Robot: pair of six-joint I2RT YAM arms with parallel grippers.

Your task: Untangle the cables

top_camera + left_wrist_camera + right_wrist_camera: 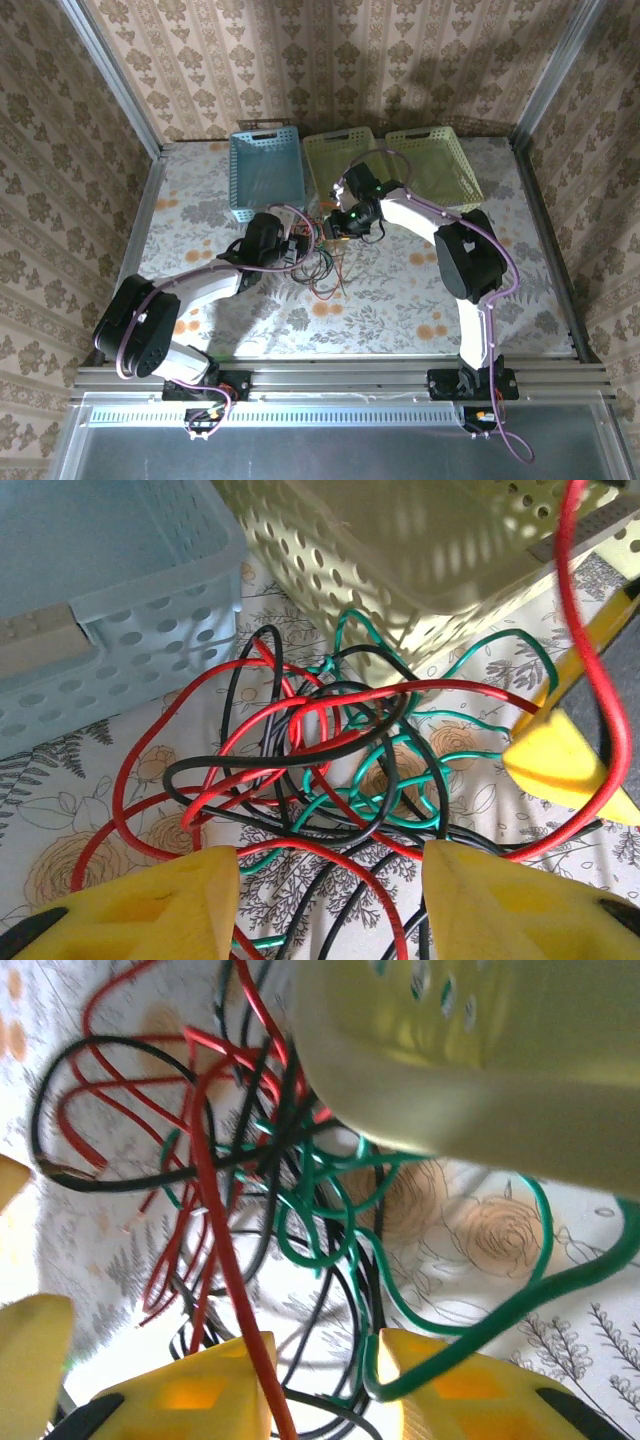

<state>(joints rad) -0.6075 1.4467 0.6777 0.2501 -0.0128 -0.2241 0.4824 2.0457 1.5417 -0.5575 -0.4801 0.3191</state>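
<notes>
Yellow-green basket (420, 550) crowds cable tangle (340, 742) from behind; near tabletop (400, 310) open.

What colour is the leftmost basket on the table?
Light blue; the basket shows best in the top external view.

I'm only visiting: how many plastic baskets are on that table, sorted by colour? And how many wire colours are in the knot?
Light blue perforated plastic basket: 1
Yellow-green perforated plastic baskets: 2
Total baskets: 3
Wire colours in the tangle of cables: 3 (red, black, green)
</notes>
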